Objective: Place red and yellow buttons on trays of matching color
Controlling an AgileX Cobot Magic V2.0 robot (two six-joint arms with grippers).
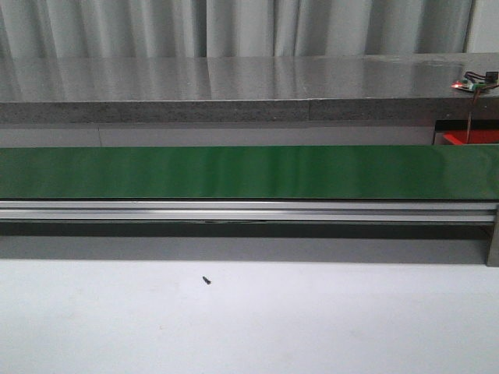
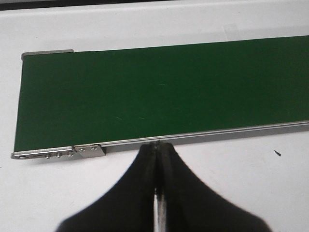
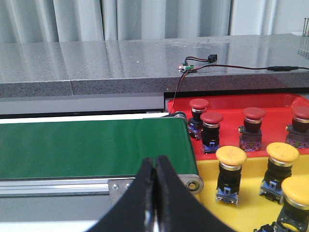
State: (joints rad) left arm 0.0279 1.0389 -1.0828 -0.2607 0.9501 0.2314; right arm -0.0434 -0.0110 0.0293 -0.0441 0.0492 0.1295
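In the right wrist view a red tray (image 3: 227,104) holds several red buttons (image 3: 212,131), and a yellow tray (image 3: 251,203) beside it holds several yellow buttons (image 3: 231,175). Both trays sit just past the end of the green conveyor belt (image 3: 91,147). My right gripper (image 3: 155,164) is shut and empty, over the belt's near rail by that end. My left gripper (image 2: 158,147) is shut and empty, at the near rail by the belt's other end (image 2: 145,92). The belt (image 1: 249,171) carries no button. A corner of the red tray (image 1: 468,139) shows in the front view; neither gripper does.
A grey stone counter (image 1: 234,86) runs behind the belt, with a small circuit board and wires (image 3: 190,66) on it. The belt's aluminium rail (image 1: 249,210) fronts the white table (image 1: 249,319), where a tiny black screw (image 1: 207,280) lies.
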